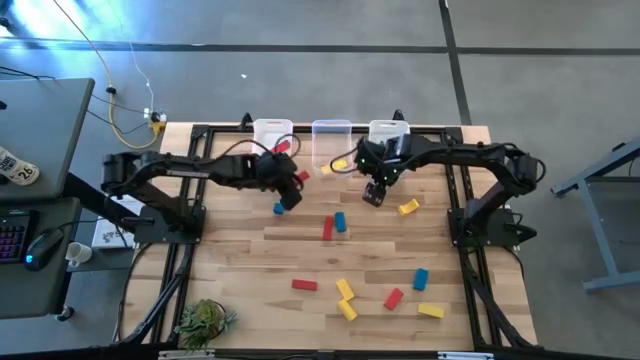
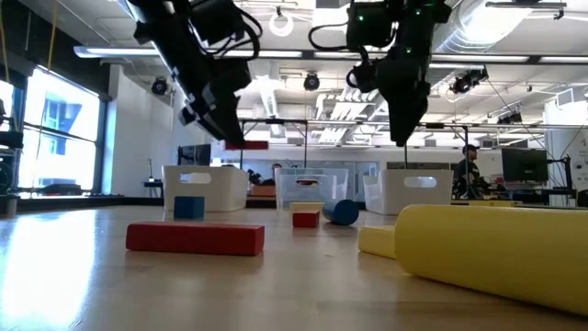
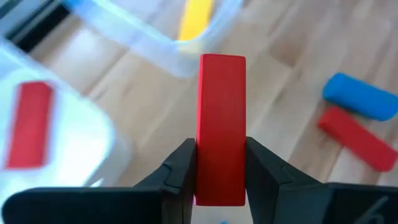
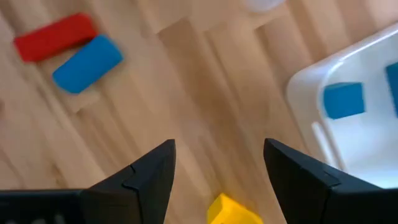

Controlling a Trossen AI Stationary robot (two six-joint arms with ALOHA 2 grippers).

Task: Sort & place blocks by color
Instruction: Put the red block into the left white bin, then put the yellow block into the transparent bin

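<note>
Now the left bin [image 1: 271,131], a red block already inside, sits just beyond the left gripper [image 1: 297,180], clamped on a red bar [image 3: 221,127] whose long axis runs mostly left-right; right gripper [image 1: 374,193] hangs spread, empty.

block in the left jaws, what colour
Red block, clearest in the left wrist view.
</note>
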